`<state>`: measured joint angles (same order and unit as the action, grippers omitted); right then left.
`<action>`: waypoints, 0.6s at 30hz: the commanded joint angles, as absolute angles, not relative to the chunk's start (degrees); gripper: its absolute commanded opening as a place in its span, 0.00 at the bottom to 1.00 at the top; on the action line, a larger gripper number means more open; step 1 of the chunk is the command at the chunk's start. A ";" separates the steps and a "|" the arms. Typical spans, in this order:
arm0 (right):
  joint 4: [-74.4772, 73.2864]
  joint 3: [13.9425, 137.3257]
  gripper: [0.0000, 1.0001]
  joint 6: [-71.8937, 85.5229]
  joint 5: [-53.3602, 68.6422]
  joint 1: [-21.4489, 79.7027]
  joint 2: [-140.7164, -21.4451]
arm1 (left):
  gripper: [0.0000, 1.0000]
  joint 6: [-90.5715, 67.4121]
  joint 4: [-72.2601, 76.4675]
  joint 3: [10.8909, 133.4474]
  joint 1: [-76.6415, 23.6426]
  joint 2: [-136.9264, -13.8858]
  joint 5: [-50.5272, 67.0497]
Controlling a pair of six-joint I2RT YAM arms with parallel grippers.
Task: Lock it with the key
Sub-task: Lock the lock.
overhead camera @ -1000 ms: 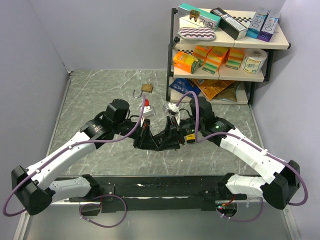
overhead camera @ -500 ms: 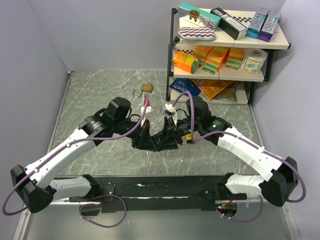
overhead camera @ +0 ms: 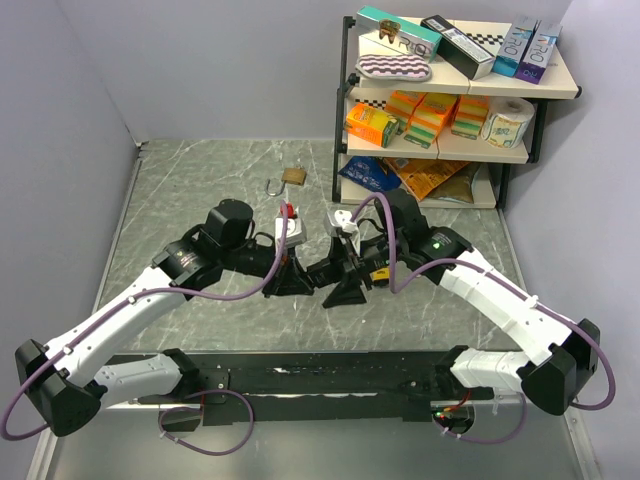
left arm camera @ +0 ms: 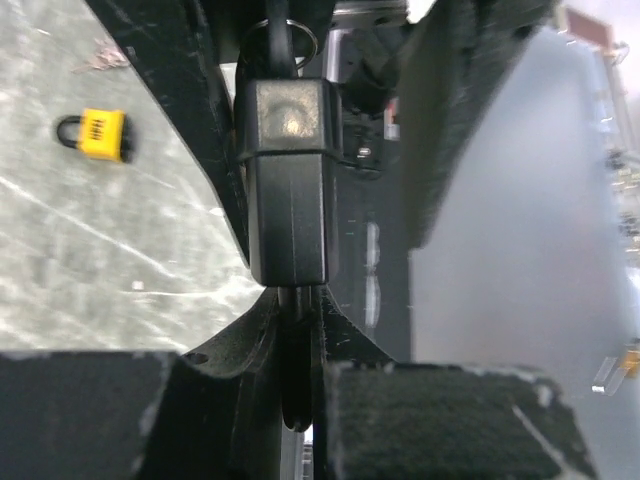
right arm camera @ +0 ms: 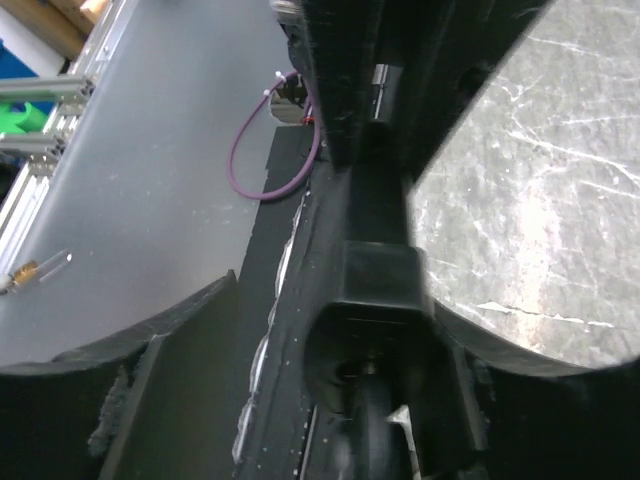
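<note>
Padlock (left arm camera: 288, 180), black, clamped at its thin end in left gripper (left arm camera: 297, 350), mid-table, key (left arm camera: 281, 50) at 3 o'clock. Right gripper (overhead camera: 347, 287) parted at 3 o'clock. Bare table (overhead camera: 190, 185) toward 10 o'clock; shelf (overhead camera: 338, 110) crowding 1 o'clock.

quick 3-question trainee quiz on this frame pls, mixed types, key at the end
1. True or false: the left gripper is shut on the key.
2. Fill in: the paper roll sits on the shelf unit's ____ level.
3. Pick one: the brass padlock lies A) on the shelf unit, B) on the table beyond both arms, C) between the arm bases.
Key: 1 false; 2 middle; 3 B.
</note>
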<state>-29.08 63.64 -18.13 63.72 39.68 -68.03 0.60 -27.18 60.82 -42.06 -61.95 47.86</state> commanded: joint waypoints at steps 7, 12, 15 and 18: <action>-35.16 68.55 0.77 -22.94 64.51 37.88 -68.29 | 0.01 12.04 -21.18 65.30 -42.01 -61.79 53.52; -35.16 69.35 0.79 -23.90 63.46 37.97 -69.08 | 0.01 12.39 -22.23 65.92 -42.01 -62.75 55.72; -35.24 69.43 0.86 -25.04 62.14 37.88 -69.26 | 0.01 11.87 -22.59 66.53 -42.10 -63.37 56.86; -34.72 69.61 0.83 -25.40 61.09 37.71 -68.82 | 0.01 12.39 -24.07 66.80 -42.10 -63.63 57.48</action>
